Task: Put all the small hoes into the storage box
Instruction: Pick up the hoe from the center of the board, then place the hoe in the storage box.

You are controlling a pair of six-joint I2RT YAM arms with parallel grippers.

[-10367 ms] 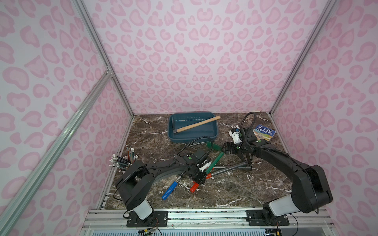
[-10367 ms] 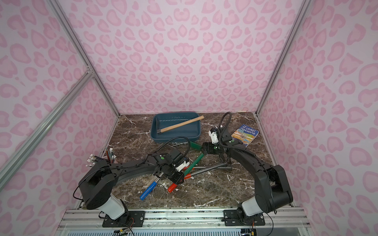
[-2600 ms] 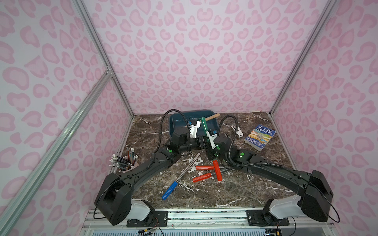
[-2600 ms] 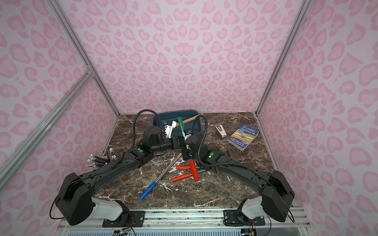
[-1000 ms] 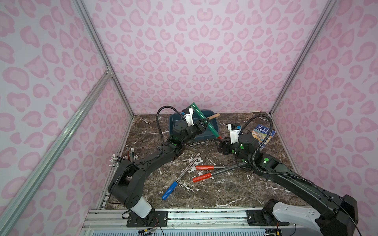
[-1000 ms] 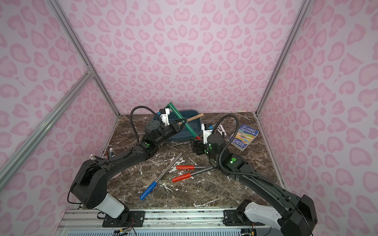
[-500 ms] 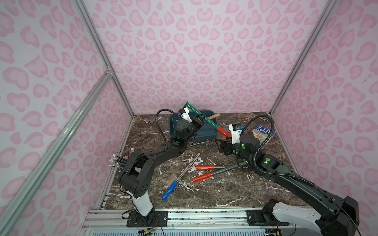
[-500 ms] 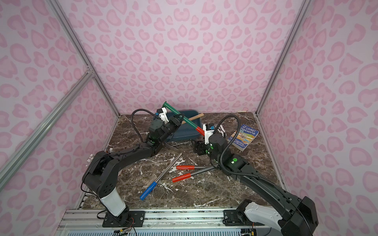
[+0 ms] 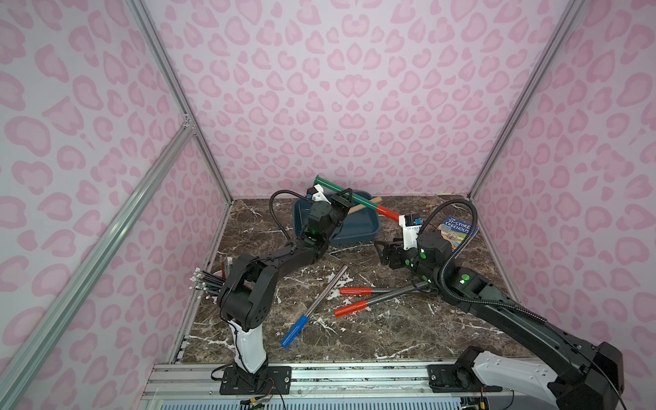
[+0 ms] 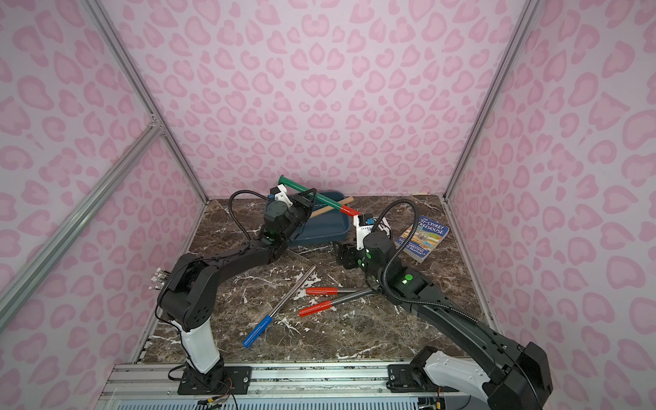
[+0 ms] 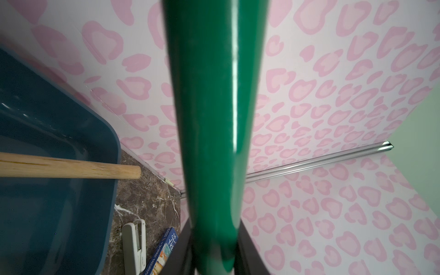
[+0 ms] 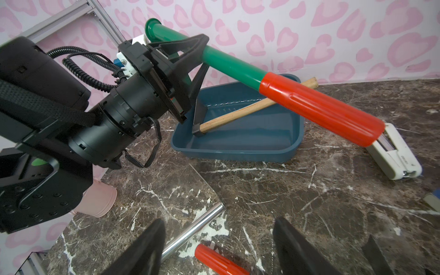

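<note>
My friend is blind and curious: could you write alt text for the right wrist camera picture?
The left gripper clamps the small hoe by its green shaft, tilted over the storage box, where a wooden-handled tool lies. A white stapler sits on the marble table.

The small hoe [image 9: 369, 205] [image 10: 328, 200] has a glossy green shaft with a flared green end and a ribbed red grip on the other end. It is off the counter, clamped at the green part by the fingers [image 12: 198, 40] of the left gripper [image 9: 342, 196]. It hangs tilted above the storage box [image 9: 355, 237] [image 10: 319, 235]. Its flared end is highest, over the box's far left part, and the shaft slopes down across the box's far side. The red grip [image 12: 321, 112] reaches out past the box's right rim. The storage box is a shallow, dark teal-blue plastic tub with rounded corners and a rolled rim, standing flat and open-side-up on the counter.
</note>
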